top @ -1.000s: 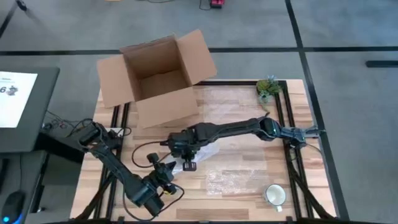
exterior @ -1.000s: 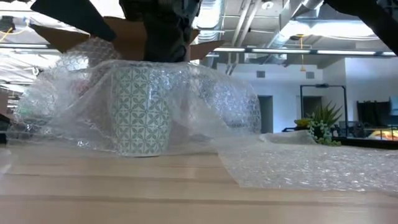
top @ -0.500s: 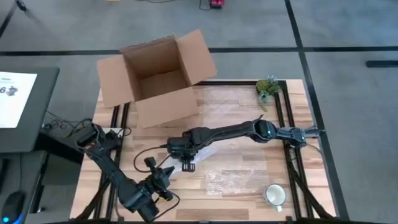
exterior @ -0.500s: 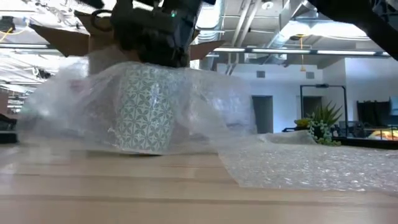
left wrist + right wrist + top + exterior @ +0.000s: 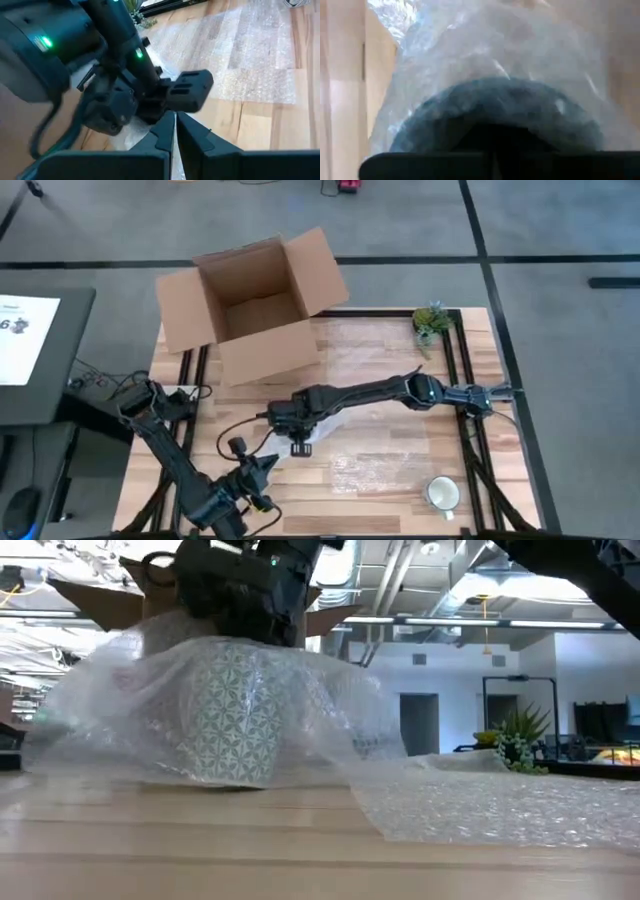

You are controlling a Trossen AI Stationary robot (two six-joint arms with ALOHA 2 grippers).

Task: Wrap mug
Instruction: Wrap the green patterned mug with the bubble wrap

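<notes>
Left pincer [image 5: 268, 467] withdrawn, pressed together, right pincer [image 5: 297, 435] state unclear, two mugs

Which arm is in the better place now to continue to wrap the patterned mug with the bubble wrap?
Probably the right. Its tool sits directly above the mug, pressing the bubble wrap draped over it. The left tool hangs apart, near the table's front edge.

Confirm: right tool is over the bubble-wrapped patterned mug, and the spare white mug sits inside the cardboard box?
Not quite. The white mug stands on the table's front right corner, per the high view; the cardboard box holds nothing visible. The right tool is over the wrapped patterned mug.
</notes>
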